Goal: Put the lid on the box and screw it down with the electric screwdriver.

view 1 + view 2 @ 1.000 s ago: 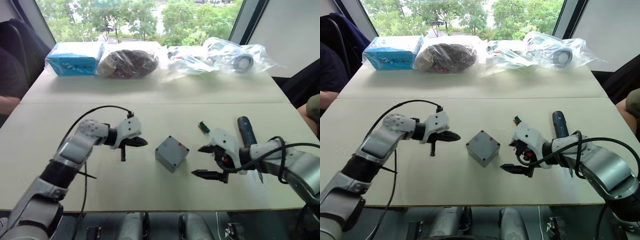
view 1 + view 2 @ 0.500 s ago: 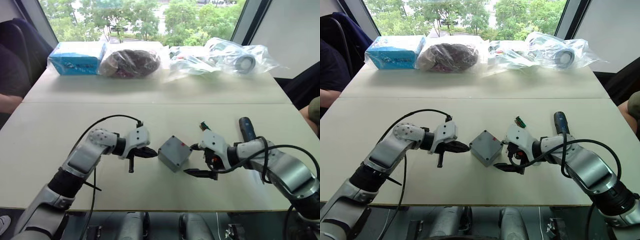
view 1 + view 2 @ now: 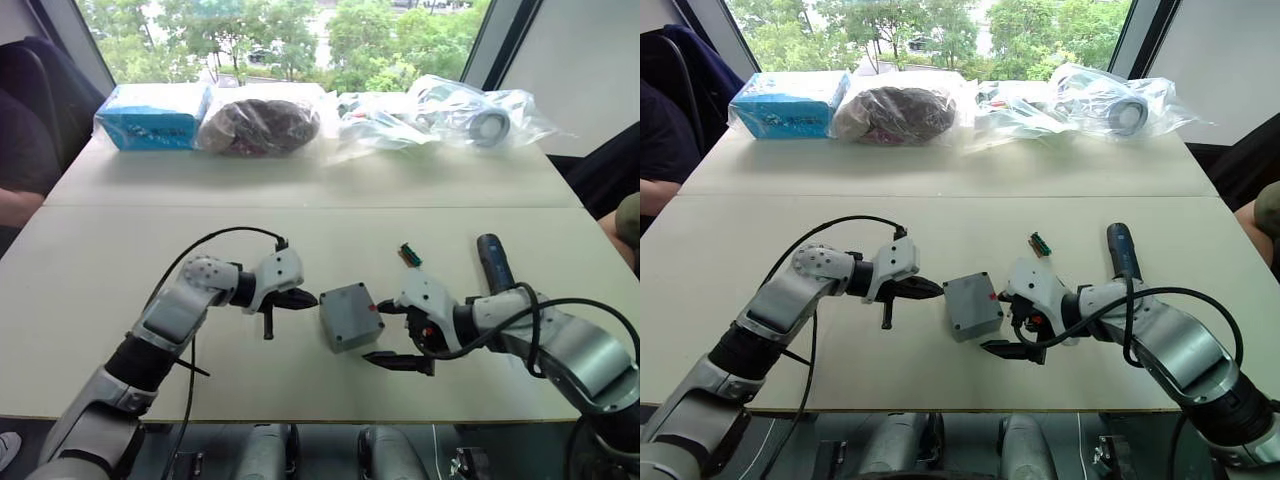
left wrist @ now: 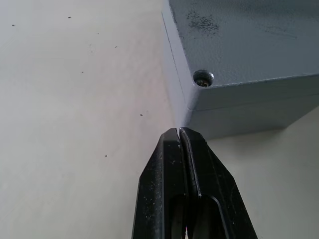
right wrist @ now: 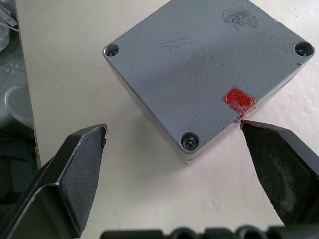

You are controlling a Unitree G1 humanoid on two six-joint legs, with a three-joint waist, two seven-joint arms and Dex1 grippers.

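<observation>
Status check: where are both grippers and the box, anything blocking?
Left gripper shut, tips at small grey square box, lid on. Right gripper open beside it. Dark blue pen-shaped electric screwdriver lying untouched. Nothing blocking.

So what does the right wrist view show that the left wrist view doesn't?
Right wrist view: the right hand open, one finger at the corner by the red mark on the lid, and three corner screws. Left wrist view: the left hand shut, its tip at a box corner. Both: the lid seated on the box, on the table.
</observation>
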